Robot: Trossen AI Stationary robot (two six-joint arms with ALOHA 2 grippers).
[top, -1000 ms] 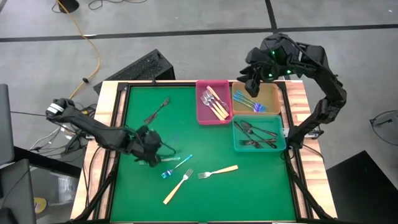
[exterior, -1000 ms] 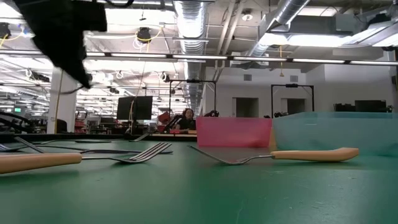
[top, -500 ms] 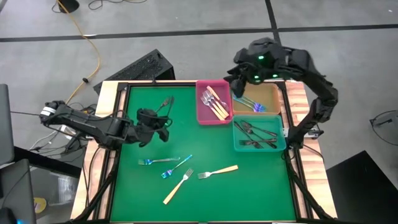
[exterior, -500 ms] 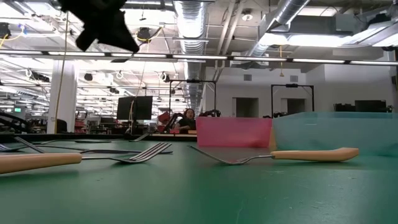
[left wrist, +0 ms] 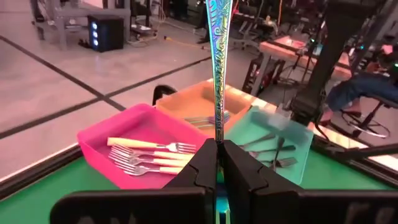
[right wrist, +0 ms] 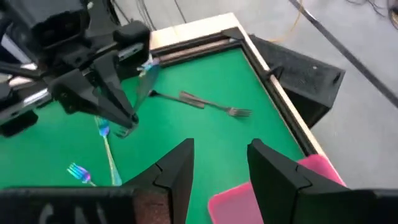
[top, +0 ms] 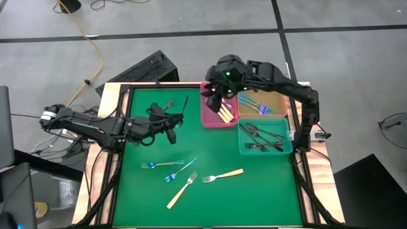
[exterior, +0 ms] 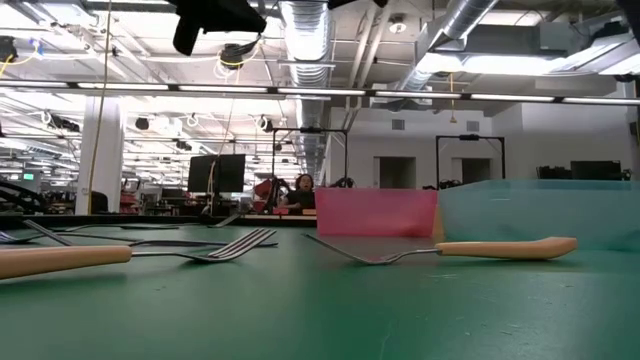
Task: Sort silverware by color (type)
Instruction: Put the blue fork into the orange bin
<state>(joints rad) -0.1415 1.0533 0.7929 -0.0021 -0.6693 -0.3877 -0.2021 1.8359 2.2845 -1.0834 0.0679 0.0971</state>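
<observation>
My left gripper (left wrist: pixel 217 146) is shut on a shiny iridescent blue fork (left wrist: pixel 219 68) above the mat's far left part (top: pixel 178 121). My right gripper (right wrist: pixel 221 165) hangs open over the pink bin (top: pixel 208 117), which holds tan-handled forks. The orange bin (top: pixel 276 95) holds blue forks and the teal bin (top: pixel 285 145) black ones. Two blue forks (top: pixel 162 165) (top: pixel 181 170) and two tan-handled forks (top: pixel 182 190) (top: pixel 222 175) lie flat on the mat. A dark fork (right wrist: pixel 208 104) lies near the far left corner. My left gripper pinches the blue fork's slim shaft (left wrist: pixel 217 134) between its two fingers. The fork stands crosswise to the fingers, and its patterned handle sticks up above them, roughly upright. The fingers point nearly level toward the table's right. The fork is lifted clear of the mat.
The green mat (top: pixel 267 191) has a raised wooden frame around it. The three bins stand together at the far right. In the low view the two tan-handled forks (exterior: pixel 450 249) (exterior: pixel 60 260) lie in front, with the room behind.
My left gripper has risen from the mat near the blue forks with one of them, gone toward the far edge and the right, and tipped from pointing down to nearly level. My right gripper, still open, has swung left from over the orange bin to over the pink bin, sinking a little.
</observation>
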